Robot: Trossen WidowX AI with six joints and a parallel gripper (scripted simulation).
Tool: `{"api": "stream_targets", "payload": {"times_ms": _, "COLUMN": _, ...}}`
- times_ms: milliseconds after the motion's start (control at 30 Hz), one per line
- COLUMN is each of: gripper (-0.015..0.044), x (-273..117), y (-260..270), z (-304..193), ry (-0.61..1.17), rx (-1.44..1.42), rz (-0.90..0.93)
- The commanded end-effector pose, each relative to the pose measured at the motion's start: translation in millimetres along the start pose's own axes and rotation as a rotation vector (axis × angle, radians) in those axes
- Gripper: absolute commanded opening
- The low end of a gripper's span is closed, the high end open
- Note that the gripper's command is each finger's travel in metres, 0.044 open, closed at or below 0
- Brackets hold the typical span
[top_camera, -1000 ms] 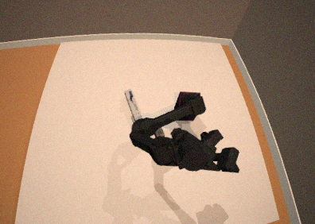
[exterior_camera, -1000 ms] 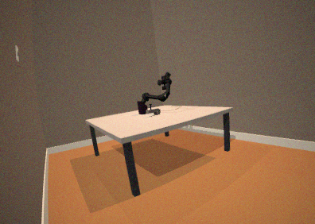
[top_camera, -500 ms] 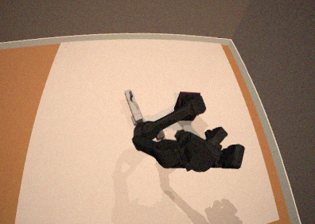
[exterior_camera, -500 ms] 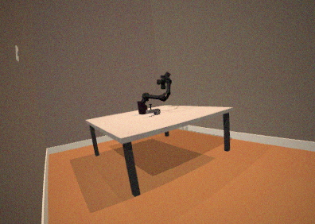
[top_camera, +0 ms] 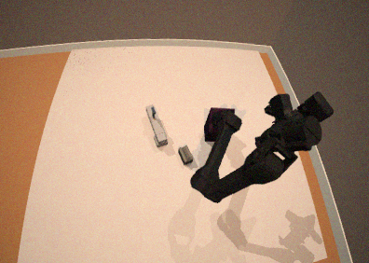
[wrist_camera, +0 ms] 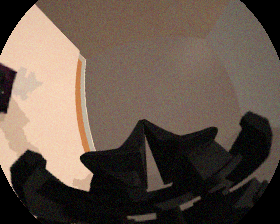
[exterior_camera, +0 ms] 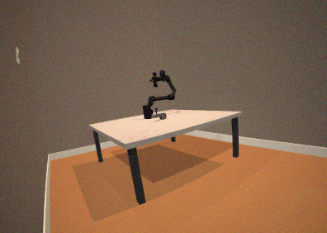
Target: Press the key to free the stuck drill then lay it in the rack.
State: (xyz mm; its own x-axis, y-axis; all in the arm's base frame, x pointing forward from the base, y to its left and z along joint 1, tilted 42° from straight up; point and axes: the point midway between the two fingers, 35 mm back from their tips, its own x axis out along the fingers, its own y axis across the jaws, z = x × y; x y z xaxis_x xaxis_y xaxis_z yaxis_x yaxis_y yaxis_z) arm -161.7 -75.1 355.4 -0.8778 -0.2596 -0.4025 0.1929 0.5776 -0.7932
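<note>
Pale grey covers the slender, blue-marked piece (top_camera: pixel 157 128) (exterior_camera: pixel 159 116).

Black jaws, tips together.

A slim pale-grey, blue-marked fixture (top_camera: pixel 157 126) (exterior_camera: pixel 160 116) is seen slanted toward the top view's upper worktop edge; a small grey block (top_camera: pixel 185 155) is set nearby.
</note>
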Motion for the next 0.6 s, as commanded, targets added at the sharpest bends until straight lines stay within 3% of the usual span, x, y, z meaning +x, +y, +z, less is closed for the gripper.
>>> {"api": "stream_targets", "payload": {"times_ms": 0, "gripper": 0.0, "x": 21.3, "y": -12.4, "z": 65.3, "ry": -0.255, "rx": -0.063, "rz": 0.038}}
{"api": "stream_targets", "payload": {"times_ms": 267, "gripper": 0.0, "x": 12.8, "y": -7.1, "z": 204.1, "ry": -0.711, "rx": -0.212, "rz": 0.18}}
{"api": "stream_targets", "payload": {"times_ms": 567, "gripper": 0.0, "x": -33.8, "y": 30.1, "z": 299.4, "ry": -0.992, "rx": -0.361, "rz": 0.362}}
